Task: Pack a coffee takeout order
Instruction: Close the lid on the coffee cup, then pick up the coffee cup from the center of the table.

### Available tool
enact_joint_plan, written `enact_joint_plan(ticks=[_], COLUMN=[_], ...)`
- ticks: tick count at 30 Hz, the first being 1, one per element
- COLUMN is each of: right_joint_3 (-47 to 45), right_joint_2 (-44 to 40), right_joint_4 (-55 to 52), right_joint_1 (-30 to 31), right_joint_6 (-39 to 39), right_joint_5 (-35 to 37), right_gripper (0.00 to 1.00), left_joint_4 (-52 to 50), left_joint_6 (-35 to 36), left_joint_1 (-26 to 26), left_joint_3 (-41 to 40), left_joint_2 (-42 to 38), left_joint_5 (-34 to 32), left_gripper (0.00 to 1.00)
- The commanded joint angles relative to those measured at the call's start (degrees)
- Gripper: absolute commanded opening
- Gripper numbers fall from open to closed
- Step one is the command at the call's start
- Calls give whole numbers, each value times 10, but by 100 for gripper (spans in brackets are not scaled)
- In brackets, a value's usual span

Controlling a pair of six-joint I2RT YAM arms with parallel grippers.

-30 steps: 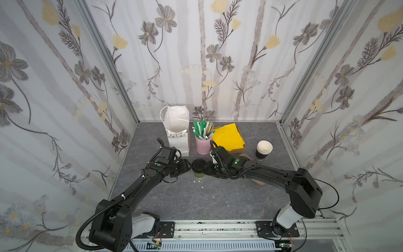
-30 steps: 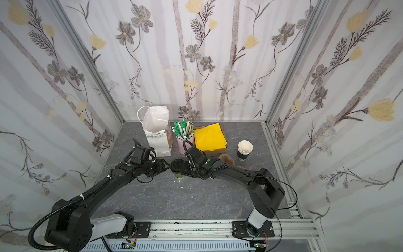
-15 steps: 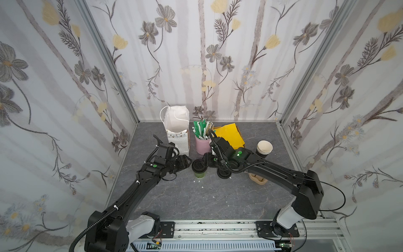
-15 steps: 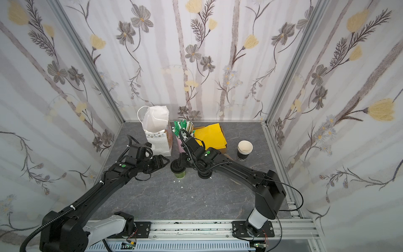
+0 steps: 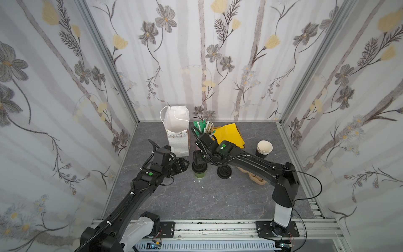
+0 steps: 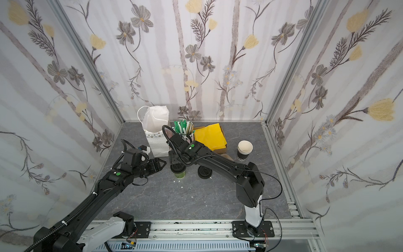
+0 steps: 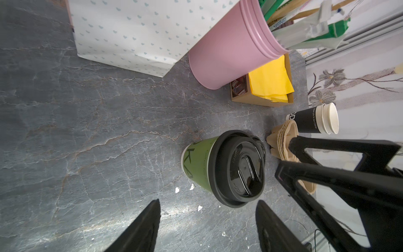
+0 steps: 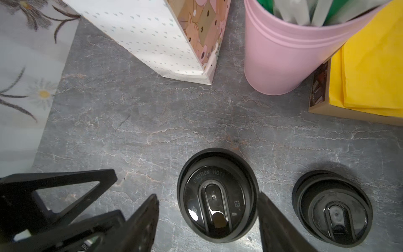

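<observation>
Lidding looks finished: the green cup [image 7: 197,163] stands upright on the counter [image 5: 196,200], and its black lid [image 8: 217,196] appears fully seated. The right gripper [image 8: 207,195] hangs over it, jaws spread to either side of the lid and grasping nothing. The left gripper [image 7: 208,203], also released, sits just beside the cup. Next, I judge, one gripper must close on the cup's wall and carry it upright to the white paper bag [image 5: 177,139] behind.

green cup [image 8: 217,201]: wall hidden under its lid, right wrist view | cup carrier [image 5: 258,179], right of green cup: partly under right arm | paper bag [image 7: 135,32], behind green cup: top cut off, wrist views
</observation>
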Motion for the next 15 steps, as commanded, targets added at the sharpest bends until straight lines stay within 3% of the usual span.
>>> enact_joint_plan(ticks=[1, 4, 8, 15], right_joint_3=[17, 36, 41, 53], right_joint_2=[18, 35, 47, 62], right_joint_4=[-18, -38, -48, -53], right_joint_1=[3, 4, 6, 14], right_joint_6=[-19, -29, -34, -39], right_joint_5=[20, 26, 26, 23], right_gripper=[72, 75, 86, 85], left_joint_4=[2, 2, 2, 2], left_joint_6=[-12, -11, -8, -5], left_joint_1=[1, 0, 1, 1], left_joint_3=[-5, -4, -4, -5], left_joint_2=[-5, -3, 0, 2], left_joint_5=[-23, -26, -28, -25], left_gripper=[72, 72, 72, 72])
